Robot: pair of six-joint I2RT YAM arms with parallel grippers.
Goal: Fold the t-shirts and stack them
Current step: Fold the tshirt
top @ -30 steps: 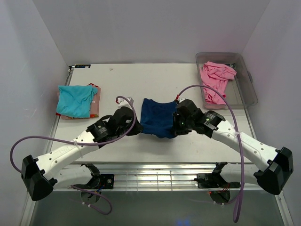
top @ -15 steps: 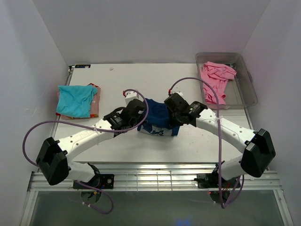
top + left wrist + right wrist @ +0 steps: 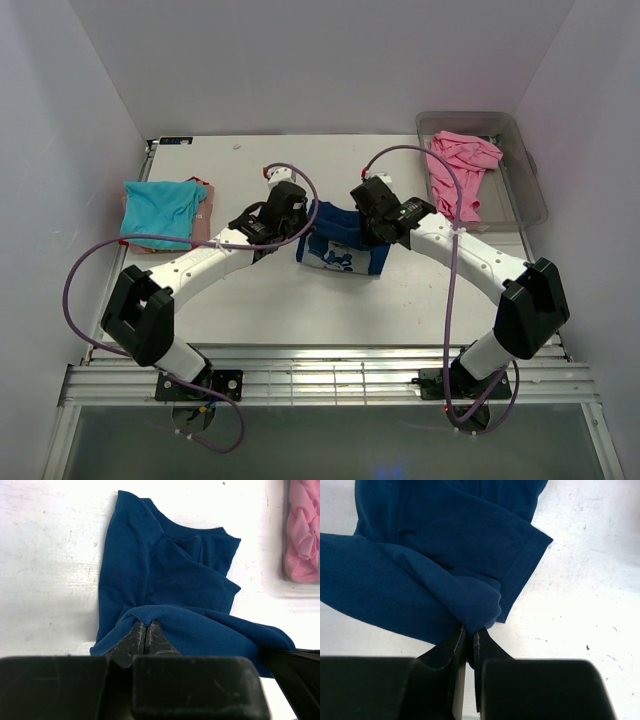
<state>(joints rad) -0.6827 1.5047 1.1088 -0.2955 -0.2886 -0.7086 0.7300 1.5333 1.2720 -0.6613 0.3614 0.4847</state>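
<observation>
Lifted edge of the navy t-shirt (image 3: 165, 575) clamped in left hand (image 3: 145, 636) and right hand (image 3: 470, 639) — its body lies just beyond them on the worktop (image 3: 45, 570) — best carried across level, both releasing together.

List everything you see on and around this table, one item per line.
navy t-shirt: one, dark blue with a white print, middle of the table, partly folded, lifted at both sides
turquoise t-shirt: one, turquoise, folded at the left edge, on top of a stack
folded cloth: one, salmon pink, under the turquoise t-shirt
pink t-shirt: one, pink, crumpled inside the tub
tub: one, clear plastic, far right corner
table: one, white
left gripper: one, black, shut on the navy t-shirt's left side
right gripper: one, black, shut on the navy t-shirt's right side
</observation>
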